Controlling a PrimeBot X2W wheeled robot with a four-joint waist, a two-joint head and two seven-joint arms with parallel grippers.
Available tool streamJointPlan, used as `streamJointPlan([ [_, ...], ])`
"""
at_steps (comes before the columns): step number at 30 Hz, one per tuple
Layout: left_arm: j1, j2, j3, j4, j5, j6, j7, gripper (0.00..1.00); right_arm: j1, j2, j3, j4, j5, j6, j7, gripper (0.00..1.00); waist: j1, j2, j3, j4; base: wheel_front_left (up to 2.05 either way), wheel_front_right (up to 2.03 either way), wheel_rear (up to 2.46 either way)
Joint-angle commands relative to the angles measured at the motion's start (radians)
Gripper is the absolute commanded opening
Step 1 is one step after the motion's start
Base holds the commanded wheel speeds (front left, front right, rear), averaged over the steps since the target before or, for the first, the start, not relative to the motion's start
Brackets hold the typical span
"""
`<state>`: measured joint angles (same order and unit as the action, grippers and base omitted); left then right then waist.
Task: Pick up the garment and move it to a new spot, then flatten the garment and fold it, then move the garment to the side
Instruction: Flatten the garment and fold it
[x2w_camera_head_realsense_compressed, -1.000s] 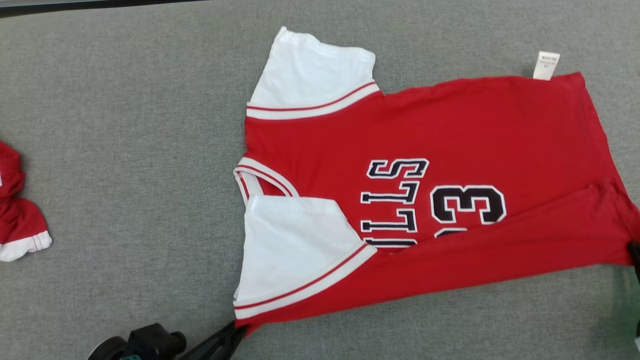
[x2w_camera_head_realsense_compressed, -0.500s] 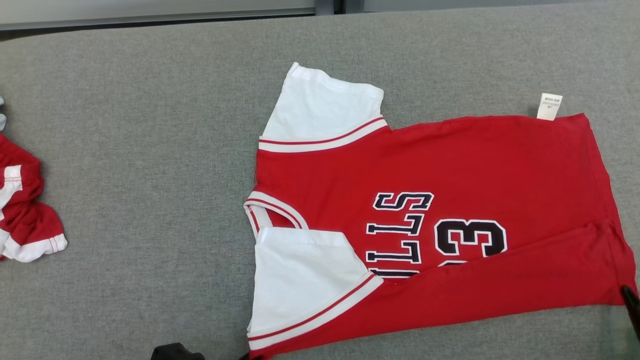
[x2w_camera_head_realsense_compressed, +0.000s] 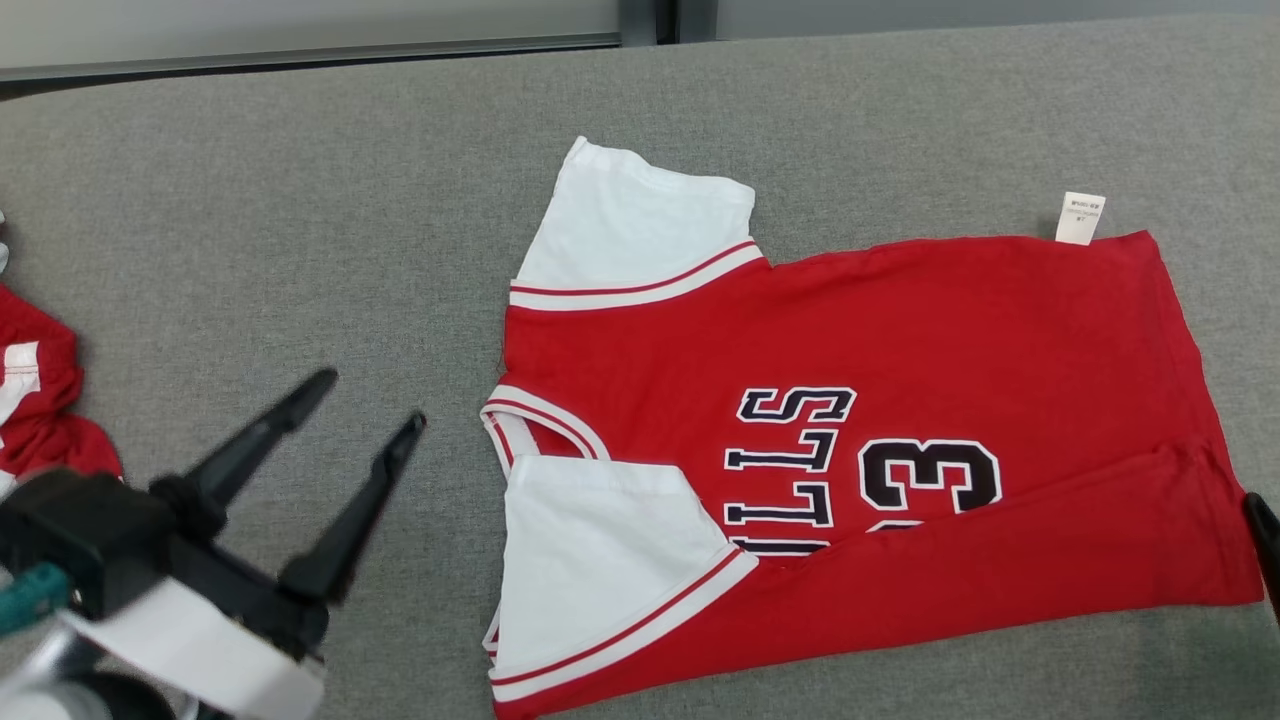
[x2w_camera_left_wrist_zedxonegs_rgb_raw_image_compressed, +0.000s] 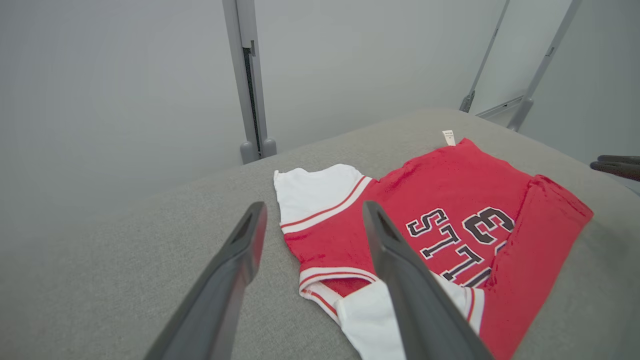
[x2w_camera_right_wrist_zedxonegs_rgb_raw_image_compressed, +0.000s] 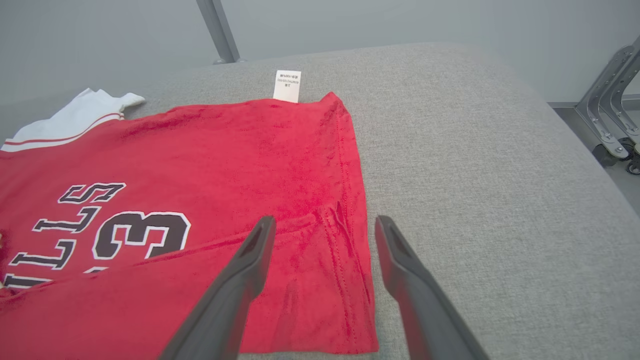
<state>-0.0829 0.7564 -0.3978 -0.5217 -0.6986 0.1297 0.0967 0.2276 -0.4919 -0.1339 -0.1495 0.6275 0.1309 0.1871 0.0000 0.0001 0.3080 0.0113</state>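
Head view caught the left gripper with fingers spread wide and empty, hovering over bare table left of the collar. Right wrist view had the right gripper spread too, holding nothing, fingers either side of the hem corner; contact could not be told.

The garment, a red jersey, lay flat mid-table, collar toward the robot's left, hem toward its right.

Progress, by judgement:
- **Done:** placed, flattened, and first lengthwise fold made. The near edge and near white sleeve lay turned over the body, covering part of the dark lettering.
- **Left:** the far side with the far sleeve, a crosswise fold, and the move aside.

The jersey was soft, limp knit, slightly fuzzy, with striped white-and-red trim at sleeves and collar and a stitched hem. A small white label stuck out at the far edge. The table was grey, matte and felt-like. A crumpled red-and-white cloth sat far left.
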Motion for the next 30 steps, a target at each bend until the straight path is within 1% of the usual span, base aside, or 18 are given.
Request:
streamJointPlan([
  [1,-0.033,-0.008,0.006,0.020,0.004,-0.006,-0.006,1.00,-0.022,0.006,0.004,-0.008,-0.005,0.000,0.005,1.00,0.0000,-0.0001,0.007,0.000,0.00,0.00,0.00],
  [2,-0.097,-0.021,0.012,0.049,-0.012,-0.027,-0.001,1.00,-0.042,0.014,0.015,-0.015,-0.019,0.000,0.010,1.00,0.0000,-0.0001,0.017,-0.002,0.00,0.00,0.00],
  [4,-0.230,-0.063,-0.007,0.137,-0.041,-0.073,0.035,1.00,-0.080,0.035,0.038,-0.016,-0.036,0.000,0.021,1.00,0.0000,-0.0001,0.041,-0.010,0.00,0.00,0.00],
  [5,-0.299,-0.077,-0.024,0.187,-0.055,-0.098,0.067,1.00,-0.100,0.041,0.047,-0.015,-0.045,-0.001,0.025,1.00,0.0000,-0.0001,0.056,-0.017,0.00,0.00,0.00],
  [8,-0.522,-0.132,-0.074,0.364,-0.078,-0.148,0.200,1.00,-0.173,0.051,0.089,-0.022,-0.057,0.000,0.030,1.00,0.0000,-0.0001,0.111,-0.052,0.00,0.00,0.00],
  [11,-0.722,-0.168,-0.116,0.536,-0.082,-0.177,0.340,1.00,-0.243,0.055,0.136,-0.022,-0.061,0.000,0.021,1.00,0.0000,-0.0001,0.169,-0.100,0.00,0.00,0.00],
  [15,-0.915,-0.185,-0.151,0.702,-0.081,-0.198,0.499,1.00,-0.332,0.075,0.188,-0.002,-0.041,0.000,-0.004,1.00,0.0000,-0.0001,0.241,-0.178,0.00,0.00,0.00],
  [18,-0.995,-0.179,-0.178,0.794,-0.081,-0.208,0.602,1.00,-0.376,0.085,0.223,0.027,-0.037,0.000,-0.032,1.00,0.0000,-0.0001,0.275,-0.224,0.00,0.00,0.00],
  [20,-1.026,-0.176,-0.189,0.841,-0.082,-0.209,0.648,1.00,-0.398,0.091,0.243,0.048,-0.033,0.000,-0.052,1.00,0.0000,-0.0001,0.288,-0.250,0.00,0.00,0.00],
  [24,-1.053,-0.168,-0.204,0.898,-0.076,-0.217,0.681,1.00,-0.425,0.097,0.281,0.093,-0.019,0.000,-0.090,1.00,0.0000,-0.0001,0.302,-0.287,0.00,0.00,0.00],
  [28,-1.064,-0.172,-0.210,0.924,-0.093,-0.225,0.698,1.00,-0.439,0.101,0.303,0.127,-0.010,0.000,-0.122,1.00,0.0000,-0.0001,0.309,-0.307,0.00,0.00,0.00],
  [30,-1.074,-0.164,-0.216,0.930,-0.087,-0.226,0.711,1.00,-0.441,0.099,0.314,0.142,-0.003,0.000,-0.133,1.00,0.0000,-0.0001,0.311,-0.314,0.00,0.00,0.00],
])
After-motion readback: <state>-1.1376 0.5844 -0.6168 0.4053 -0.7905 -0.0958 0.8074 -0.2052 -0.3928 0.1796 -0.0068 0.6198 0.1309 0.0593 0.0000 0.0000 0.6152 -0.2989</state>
